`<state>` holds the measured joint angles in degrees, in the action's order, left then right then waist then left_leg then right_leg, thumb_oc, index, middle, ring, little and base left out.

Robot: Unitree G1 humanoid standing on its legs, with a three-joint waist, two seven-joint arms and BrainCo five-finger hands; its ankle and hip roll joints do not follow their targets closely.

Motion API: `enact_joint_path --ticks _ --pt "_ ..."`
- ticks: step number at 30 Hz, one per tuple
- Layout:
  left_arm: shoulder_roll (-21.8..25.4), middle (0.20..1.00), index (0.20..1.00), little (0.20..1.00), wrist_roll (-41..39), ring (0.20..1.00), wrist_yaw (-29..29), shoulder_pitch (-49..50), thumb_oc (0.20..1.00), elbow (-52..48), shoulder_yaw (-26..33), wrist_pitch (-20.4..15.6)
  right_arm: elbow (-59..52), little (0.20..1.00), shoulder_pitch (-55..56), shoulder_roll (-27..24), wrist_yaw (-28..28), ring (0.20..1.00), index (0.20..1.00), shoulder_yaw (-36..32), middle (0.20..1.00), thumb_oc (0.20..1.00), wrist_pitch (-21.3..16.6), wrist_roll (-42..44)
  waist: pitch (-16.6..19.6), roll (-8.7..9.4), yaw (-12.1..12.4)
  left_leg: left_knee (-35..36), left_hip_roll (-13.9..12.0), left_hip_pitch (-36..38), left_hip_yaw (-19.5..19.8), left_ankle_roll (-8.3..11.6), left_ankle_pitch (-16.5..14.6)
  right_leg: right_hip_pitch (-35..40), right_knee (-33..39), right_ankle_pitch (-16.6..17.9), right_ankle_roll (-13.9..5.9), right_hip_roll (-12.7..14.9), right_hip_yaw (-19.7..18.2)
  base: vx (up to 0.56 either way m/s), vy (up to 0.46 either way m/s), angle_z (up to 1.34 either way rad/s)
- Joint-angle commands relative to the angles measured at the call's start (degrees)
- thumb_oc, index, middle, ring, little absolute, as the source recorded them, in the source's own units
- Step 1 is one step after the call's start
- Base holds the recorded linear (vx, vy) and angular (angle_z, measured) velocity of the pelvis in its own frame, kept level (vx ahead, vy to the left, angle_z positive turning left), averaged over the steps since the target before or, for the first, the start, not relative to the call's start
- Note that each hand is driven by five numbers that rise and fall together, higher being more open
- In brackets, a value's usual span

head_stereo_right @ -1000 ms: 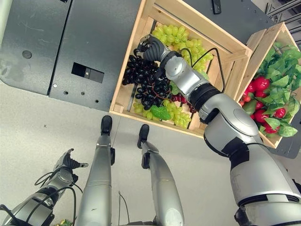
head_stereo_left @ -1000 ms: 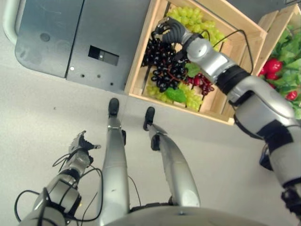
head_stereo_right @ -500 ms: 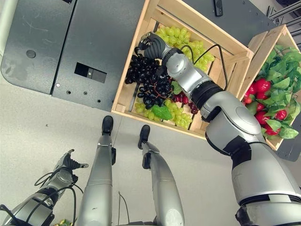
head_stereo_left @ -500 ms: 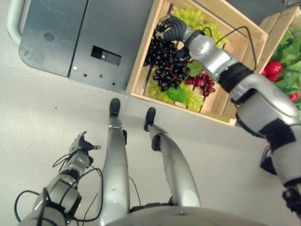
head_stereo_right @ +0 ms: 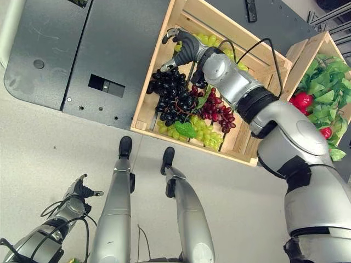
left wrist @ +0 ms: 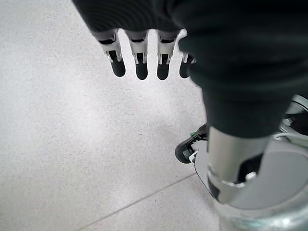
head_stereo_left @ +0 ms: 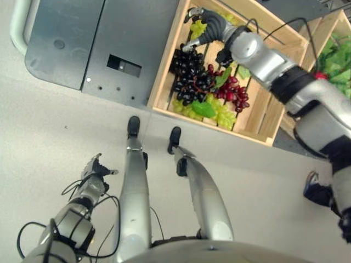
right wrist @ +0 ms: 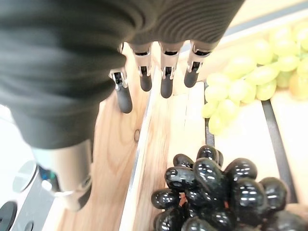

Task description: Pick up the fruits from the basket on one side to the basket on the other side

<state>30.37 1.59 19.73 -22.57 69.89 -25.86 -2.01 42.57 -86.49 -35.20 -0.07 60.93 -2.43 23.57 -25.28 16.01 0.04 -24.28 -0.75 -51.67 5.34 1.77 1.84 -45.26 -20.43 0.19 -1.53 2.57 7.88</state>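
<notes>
A wooden crate [head_stereo_right: 141, 104] holds a black grape bunch [head_stereo_right: 170, 96], a red grape bunch [head_stereo_right: 215, 110] and green grapes [head_stereo_right: 198, 132] along its near side. My right hand [head_stereo_right: 185, 46] hovers over the crate's far left corner, just beyond the black bunch, open and holding nothing. In the right wrist view its fingers [right wrist: 166, 83] hang straight above the crate's slats, with the black grapes [right wrist: 216, 192] below them and green grapes [right wrist: 250, 77] to one side. My left hand [head_stereo_left: 95, 170] hangs low over the floor, open, with straight fingers [left wrist: 141, 65].
A second wooden crate [head_stereo_right: 305, 52] with green leaves and red fruit [head_stereo_right: 300, 101] stands right of the first. A dark grey raised tabletop extends left of the grape crate. Light grey floor lies in front.
My right hand has lifted off the top of the black grapes and moved toward the crate's far corner, opening. The black bunch stays in the crate and the red grapes show more.
</notes>
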Motion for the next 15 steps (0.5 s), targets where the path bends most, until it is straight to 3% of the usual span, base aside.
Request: enact_joint_path --ticks 1,15 --pt "-0.1 1.000 1.000 1.000 1.5 1.000 -0.4 2.1 1.000 -0.4 2.8 -0.6 -3.9 1.000 -4.8 -6.1 0.6 1.000 1.000 -0.8 1.000 1.000 -3.6 -0.1 -4.5 2.40 1.2 -1.3 2.5 2.6 -0.2 -0.69 -2.1 0.9 2.9 7.1 -3.28 0.6 0.1 0.00 0.000 0.03" --pt "0.3 1.000 1.000 1.000 2.5 1.000 -1.6 2.9 1.000 -1.1 3.4 -0.8 -11.3 1.000 -2.7 -13.2 4.8 1.000 1.000 2.6 1.000 1.000 -4.2 5.3 -4.5 2.65 0.8 -1.3 2.5 2.5 -0.2 -0.62 -2.1 0.9 2.7 7.0 -3.36 0.7 0.1 0.00 0.000 0.00"
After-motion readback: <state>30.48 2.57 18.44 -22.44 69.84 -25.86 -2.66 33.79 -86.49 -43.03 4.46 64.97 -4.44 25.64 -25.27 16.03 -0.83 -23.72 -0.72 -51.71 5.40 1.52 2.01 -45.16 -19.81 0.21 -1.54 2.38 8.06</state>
